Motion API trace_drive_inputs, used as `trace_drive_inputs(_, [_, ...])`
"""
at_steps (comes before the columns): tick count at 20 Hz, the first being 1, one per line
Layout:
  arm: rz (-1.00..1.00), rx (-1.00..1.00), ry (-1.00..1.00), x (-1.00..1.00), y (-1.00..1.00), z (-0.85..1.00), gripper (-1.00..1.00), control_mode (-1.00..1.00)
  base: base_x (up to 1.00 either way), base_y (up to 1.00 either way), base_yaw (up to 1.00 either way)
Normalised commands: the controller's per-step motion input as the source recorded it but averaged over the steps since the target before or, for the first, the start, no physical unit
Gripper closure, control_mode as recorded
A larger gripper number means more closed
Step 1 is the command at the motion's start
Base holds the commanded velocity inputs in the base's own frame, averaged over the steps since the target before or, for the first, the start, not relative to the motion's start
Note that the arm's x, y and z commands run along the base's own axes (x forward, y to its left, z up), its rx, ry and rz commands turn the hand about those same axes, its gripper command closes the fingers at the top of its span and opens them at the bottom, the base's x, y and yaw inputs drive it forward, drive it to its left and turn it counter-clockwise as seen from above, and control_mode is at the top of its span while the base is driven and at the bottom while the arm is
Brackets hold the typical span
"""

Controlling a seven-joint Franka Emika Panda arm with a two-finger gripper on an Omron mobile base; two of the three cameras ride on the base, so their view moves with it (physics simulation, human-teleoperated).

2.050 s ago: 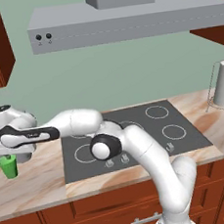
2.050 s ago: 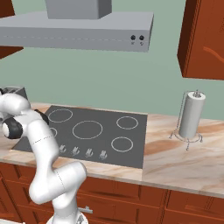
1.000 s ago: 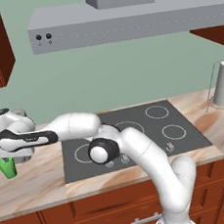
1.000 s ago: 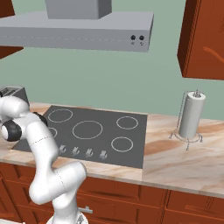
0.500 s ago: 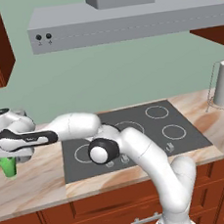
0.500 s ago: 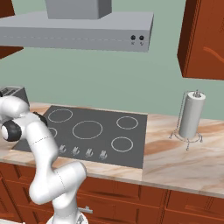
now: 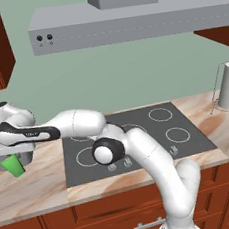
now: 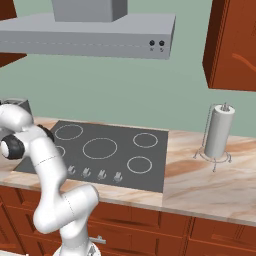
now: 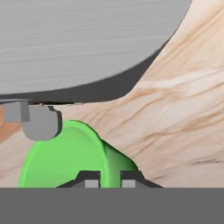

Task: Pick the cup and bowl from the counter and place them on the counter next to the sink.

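The green cup point(image 7: 11, 165) is pinched at its rim wall by the closed jaws of the gripper point(image 9: 109, 181), tilted at the far-left marbled surface point(image 7: 34, 188); carrying to the sink side and the bowl are left.

No readable text, labels, brands or numbers anywhere.

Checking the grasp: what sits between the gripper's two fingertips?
The green cup's rim wall, pinched between the fingertips in the hand view; the gripper is shut on it.

The cup point(image 7: 11, 165) is held tilted at the counter point(image 7: 34, 188), left of the stovetop point(image 7: 139, 139).
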Motion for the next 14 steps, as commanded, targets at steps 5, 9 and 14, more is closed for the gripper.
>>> trace_drive_inputs(5, [0.15,0.0,0.0,-0.58,-0.62,0.72,1.0,-1.0,0.0,0.0,0.0])
trace_drive_inputs(9, [0.15,0.0,-0.01,-0.61,-0.8,0.57,1.0,-1.0,0.0,0.0,0.0])
trace_drive_inputs(14, [0.14,0.06,-0.1,-0.62,-0.88,0.43,1.0,-1.0,0.0,0.0,0.0])
